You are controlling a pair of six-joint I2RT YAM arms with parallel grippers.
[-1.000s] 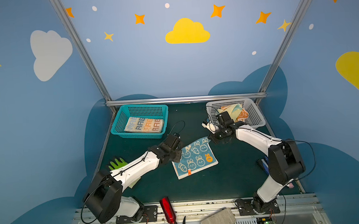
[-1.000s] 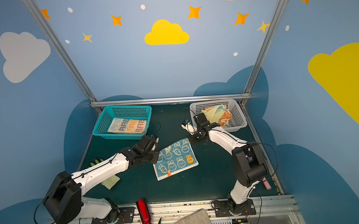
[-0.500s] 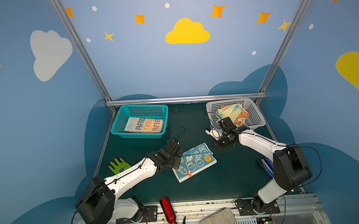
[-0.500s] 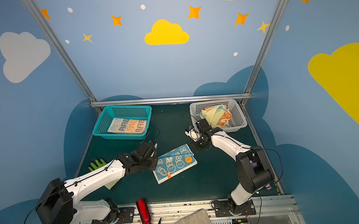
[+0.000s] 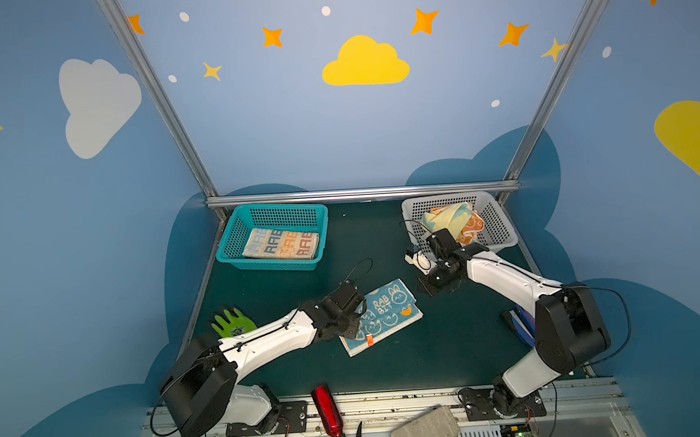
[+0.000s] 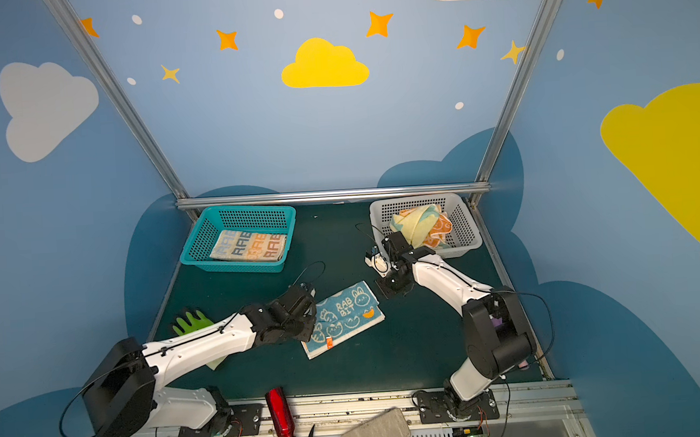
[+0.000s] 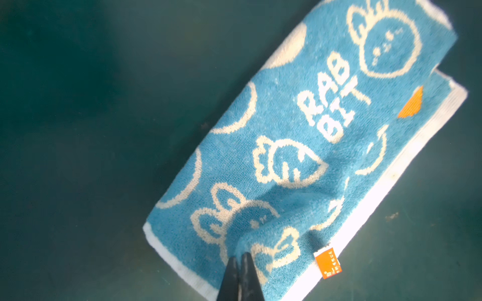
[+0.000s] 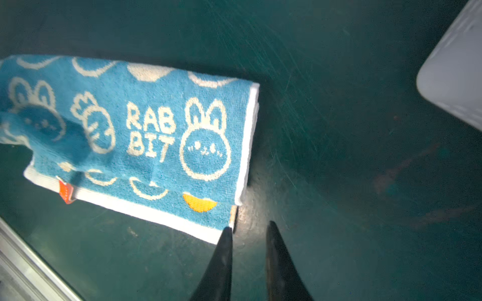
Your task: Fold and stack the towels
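A blue towel with white rabbits lies folded into a strip on the green mat. My left gripper is shut on a pinch of the blue towel near its orange tag end. My right gripper is open, empty, just off a corner of the blue towel. A folded cream towel lies in the teal basket. A pale yellow and light blue towel and an orange towel sit crumpled in the white basket.
A green glove lies at the left beside my left arm, with its pale cuff under that arm. A red bottle and a grey block rest on the front rail. A blue object lies at the mat's right edge.
The blue towel went from spread square to a folded strip as both grippers came toward the front. My right gripper has opened and let go of its corner.
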